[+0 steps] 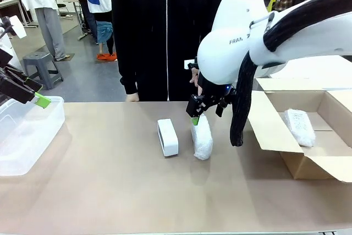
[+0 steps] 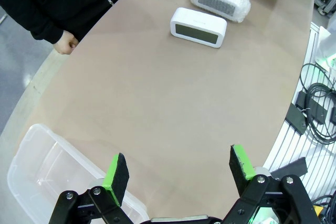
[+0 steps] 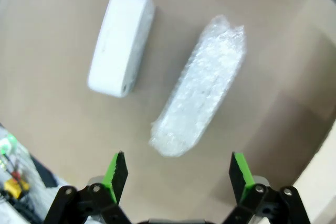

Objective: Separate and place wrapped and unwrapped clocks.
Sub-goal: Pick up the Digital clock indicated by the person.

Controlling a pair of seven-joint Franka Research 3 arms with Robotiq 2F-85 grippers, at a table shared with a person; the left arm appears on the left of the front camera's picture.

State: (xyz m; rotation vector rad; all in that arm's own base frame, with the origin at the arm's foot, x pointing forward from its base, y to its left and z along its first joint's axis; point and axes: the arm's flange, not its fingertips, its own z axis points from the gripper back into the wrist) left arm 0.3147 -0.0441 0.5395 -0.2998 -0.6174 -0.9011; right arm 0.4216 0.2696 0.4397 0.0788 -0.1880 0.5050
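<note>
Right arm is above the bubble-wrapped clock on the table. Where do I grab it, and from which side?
Take the wrapped clock at mid-length, across its narrow width, from straight above. It lies flat and long, apart from the bare clock, so the open right gripper probably has room on both sides.

Bare clock (image 1: 168,137) is looking like smooth white plastic with a soft satin sheen. The wrapped bundle (image 1: 202,138) is showing lumpy, shiny clear bubble wrap, and so is the second bundle (image 1: 300,126). Table (image 1: 110,185) is reading smooth and matt tan, the box (image 1: 300,171) is looking like plain matt cardboard, and the bin (image 1: 27,141) like translucent, slightly glossy plastic.
</note>
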